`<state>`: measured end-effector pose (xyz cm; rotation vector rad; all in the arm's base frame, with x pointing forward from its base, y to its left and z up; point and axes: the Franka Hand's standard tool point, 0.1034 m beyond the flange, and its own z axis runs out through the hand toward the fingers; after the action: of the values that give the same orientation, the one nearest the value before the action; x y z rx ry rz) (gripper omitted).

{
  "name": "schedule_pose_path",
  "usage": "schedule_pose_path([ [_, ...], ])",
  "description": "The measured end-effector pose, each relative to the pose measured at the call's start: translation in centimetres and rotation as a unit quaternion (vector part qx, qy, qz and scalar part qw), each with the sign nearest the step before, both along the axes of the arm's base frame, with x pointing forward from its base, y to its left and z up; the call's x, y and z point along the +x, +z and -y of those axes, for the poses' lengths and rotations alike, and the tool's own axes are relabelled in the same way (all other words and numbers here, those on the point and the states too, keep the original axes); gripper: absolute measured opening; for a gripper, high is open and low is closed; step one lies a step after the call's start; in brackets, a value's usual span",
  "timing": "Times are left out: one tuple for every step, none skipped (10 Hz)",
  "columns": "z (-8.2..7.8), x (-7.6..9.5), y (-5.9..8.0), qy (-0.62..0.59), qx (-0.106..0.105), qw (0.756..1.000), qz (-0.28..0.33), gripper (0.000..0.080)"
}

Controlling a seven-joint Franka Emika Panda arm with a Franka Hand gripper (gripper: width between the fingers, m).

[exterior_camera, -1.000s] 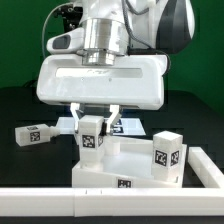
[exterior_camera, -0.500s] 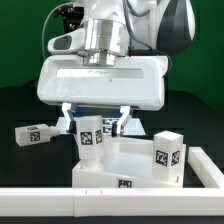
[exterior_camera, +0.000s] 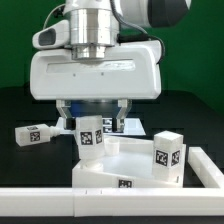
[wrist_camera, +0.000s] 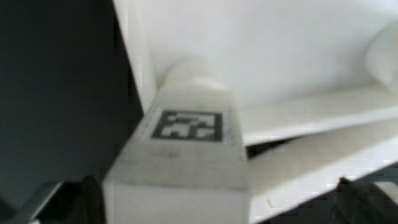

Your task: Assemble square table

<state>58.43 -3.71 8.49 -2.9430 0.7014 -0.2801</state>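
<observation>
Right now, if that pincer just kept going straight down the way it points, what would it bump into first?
Probably the upright leg: it stands directly under the open pincer, in line with its gap. If the leg slips into that gap, the white table top comes next; depth is unclear.
</observation>
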Motion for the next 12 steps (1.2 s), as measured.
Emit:
schedule_pose_path([
  [-0.3,-0.3,-0.1,-0.005,0.028,0.999,-0.039,0.0649],
  [-0.8,-0.9,-0.5,-0.016,0.052,0.996,-0.076,0.0649],
  [-1.1,-0.9,-0.8,-0.014,0.055,0.995,-0.085,0.0649],
  [-1.1,-0.9,-0.9,-0.022,0.056,0.995,-0.085,0.0649],
  [-1.1,-0.9,-0.9,-0.033,0.057,0.994,-0.086,0.0532],
  [-1.1,-0.9,-0.9,-0.032,0.057,0.994,-0.086,0.0532],
  [-1.1,-0.9,-0.9,-0.064,0.061,0.992,-0.089,0.0384],
  [-1.1,-0.9,-0.9,-0.104,0.066,0.988,-0.093,0.0284],
  [-1.2,-0.9,-0.9,-0.139,0.070,0.983,-0.097,0.0284],
  [-1.2,-0.9,-0.9,-0.177,0.075,0.976,-0.101,0.0284],
  [-1.2,-0.9,-0.9,-0.212,0.078,0.968,-0.104,0.0284],
  [-1.7,-0.7,-1.0,-0.276,0.084,0.951,-0.111,0.0284],
])
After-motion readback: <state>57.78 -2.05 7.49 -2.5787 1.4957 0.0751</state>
